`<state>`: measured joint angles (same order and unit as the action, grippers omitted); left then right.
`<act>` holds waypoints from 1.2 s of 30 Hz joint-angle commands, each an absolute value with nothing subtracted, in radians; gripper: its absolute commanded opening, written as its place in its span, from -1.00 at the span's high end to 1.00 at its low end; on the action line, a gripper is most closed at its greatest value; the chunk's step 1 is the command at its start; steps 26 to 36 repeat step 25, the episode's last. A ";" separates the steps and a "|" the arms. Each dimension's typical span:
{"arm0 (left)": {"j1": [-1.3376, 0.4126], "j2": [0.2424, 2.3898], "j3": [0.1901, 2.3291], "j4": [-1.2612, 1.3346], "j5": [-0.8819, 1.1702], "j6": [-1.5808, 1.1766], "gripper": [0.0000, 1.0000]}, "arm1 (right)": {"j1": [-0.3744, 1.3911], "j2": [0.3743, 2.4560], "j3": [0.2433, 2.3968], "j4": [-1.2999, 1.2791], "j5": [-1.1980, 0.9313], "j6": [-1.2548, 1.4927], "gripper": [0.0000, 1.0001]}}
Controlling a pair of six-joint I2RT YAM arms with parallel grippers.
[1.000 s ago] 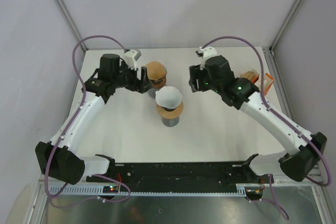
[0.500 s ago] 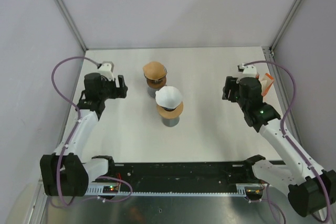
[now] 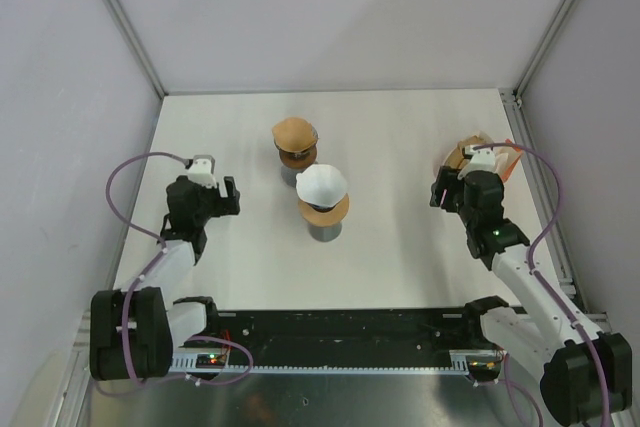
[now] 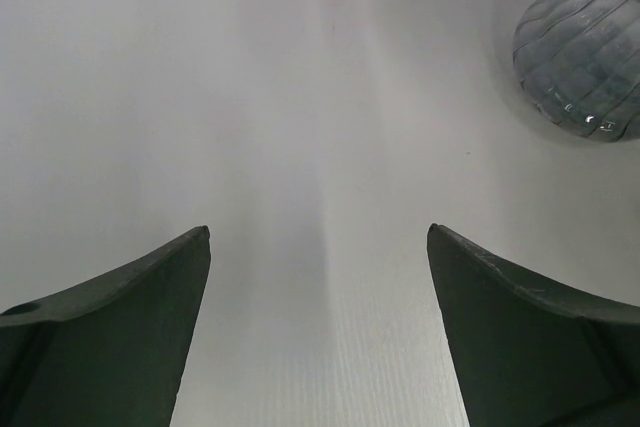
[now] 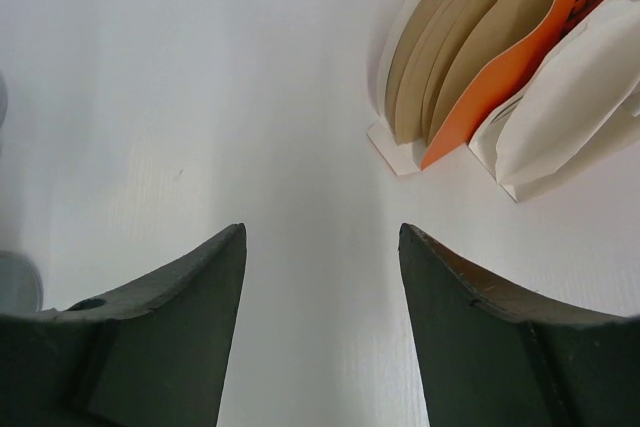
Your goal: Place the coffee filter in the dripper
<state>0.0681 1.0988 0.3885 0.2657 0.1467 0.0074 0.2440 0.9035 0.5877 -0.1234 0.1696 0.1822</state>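
Note:
A white coffee filter (image 3: 322,184) sits in the brown dripper (image 3: 323,211) on a grey base at the table's middle. A second dripper (image 3: 296,136) with a brown filter in it stands just behind it. My left gripper (image 3: 222,195) is open and empty at the left, apart from both drippers; its wrist view shows bare table and a ribbed grey base (image 4: 585,57) at the top right. My right gripper (image 3: 447,190) is open and empty at the right, near the stack of spare filters (image 5: 470,37).
A holder with brown and white spare filters and an orange card (image 3: 480,155) stands at the right edge of the table. Metal frame posts rise at the back corners.
Both arms have drawn back from the drippers toward the near side of the table, left arm to the left, right arm to the right. The white filter stays in the dripper.

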 commanded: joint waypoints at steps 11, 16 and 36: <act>0.084 1.110 0.351 0.458 0.209 0.008 -0.95 | 0.212 0.862 0.482 0.056 0.113 0.146 -0.35; 0.083 1.124 0.353 0.458 0.174 -0.016 -0.95 | 0.207 0.853 0.462 0.067 0.103 0.145 -0.35; 0.084 1.129 0.353 0.458 0.179 -0.019 -0.94 | 0.196 0.831 0.448 0.070 0.093 0.138 -0.35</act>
